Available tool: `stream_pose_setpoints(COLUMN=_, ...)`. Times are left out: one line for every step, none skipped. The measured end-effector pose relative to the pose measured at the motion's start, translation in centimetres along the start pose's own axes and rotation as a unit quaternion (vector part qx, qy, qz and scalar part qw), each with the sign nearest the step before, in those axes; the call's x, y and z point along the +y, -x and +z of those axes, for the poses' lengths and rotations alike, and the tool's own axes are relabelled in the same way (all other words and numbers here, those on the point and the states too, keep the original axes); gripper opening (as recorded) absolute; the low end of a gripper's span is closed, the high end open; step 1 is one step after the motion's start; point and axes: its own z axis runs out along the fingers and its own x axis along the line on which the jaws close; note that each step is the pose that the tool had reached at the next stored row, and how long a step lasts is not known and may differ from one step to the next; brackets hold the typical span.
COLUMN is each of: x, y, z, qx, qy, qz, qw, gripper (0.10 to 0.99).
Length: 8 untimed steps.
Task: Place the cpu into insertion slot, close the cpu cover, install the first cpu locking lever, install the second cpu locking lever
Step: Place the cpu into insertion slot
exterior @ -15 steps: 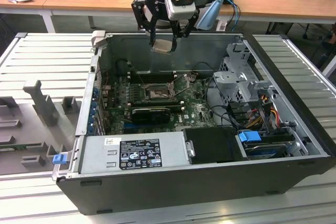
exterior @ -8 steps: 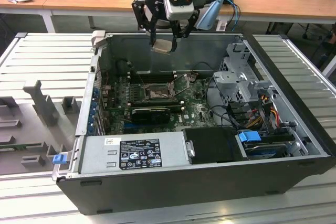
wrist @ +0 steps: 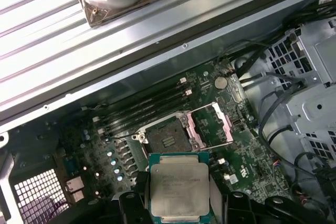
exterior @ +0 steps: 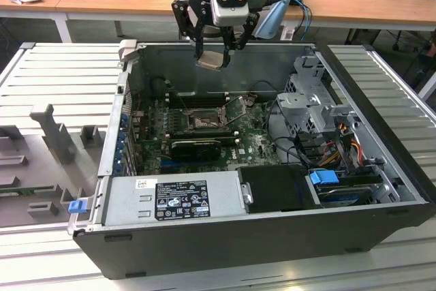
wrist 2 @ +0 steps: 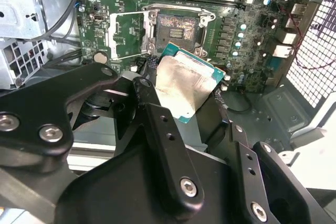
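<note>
In the exterior view the end effector hangs above the rear rim of the open case, which lies on the slatted surface, and it is clamped on the cpu, held tilted at its tip. The insertion slot sits down on the motherboard, well apart from the chip and lower in the picture. By my reading it lies below the end effector and toward the case's near side. The cpu cover stands swung open on the exterior view's right of the slot. In the second wrist view the black fingers press two opposite edges of the cpu. The insertion slot shows bare just past the chip's free edge, with the cpu cover folded back beside it. In the first wrist view the cpu lies flat between the fingers and the insertion slot is ahead of it. The slot's edges look turned somewhat against the chip's, so the two seem not yet squared up.
</note>
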Motion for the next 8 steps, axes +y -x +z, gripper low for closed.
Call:
stream_pose_setpoints(x=0.0, y=0.0, z=0.0, qx=-0.0003, qy=0.0001, qz=0.003, qw=1.0, gripper=0.541)
stream_pose_setpoints(x=0.0, y=0.0, z=0.01, qx=-0.0005, qy=0.0001, qz=0.005, qw=1.0, gripper=0.541)
stream_pose_setpoints(x=0.0, y=0.0, z=0.01, qx=-0.0006, qy=0.0002, qz=0.007, qw=1.0, gripper=0.541)
stream_pose_setpoints(x=0.0, y=0.0, z=0.01, qx=-0.0011, qy=0.0003, qz=0.012, qw=0.9999, gripper=0.541)
stream_pose_setpoints(x=0.0, y=0.0, z=0.01, qx=-0.0014, qy=0.0003, qz=0.016, qw=0.9999, gripper=0.541)
stream_pose_setpoints(x=0.0, y=0.0, z=0.02, qx=-0.0016, qy=0.0004, qz=0.018, qw=0.9998, gripper=0.541)
stream_pose_setpoints(x=0.0, y=0.0, z=0.02, qx=-0.0018, qy=0.0004, qz=0.02, qw=0.9998, gripper=0.541)
stream_pose_setpoints(x=0.0, y=0.0, z=0.02, qx=-0.0019, qy=0.0005, qz=0.022, qw=0.9998, gripper=0.541)
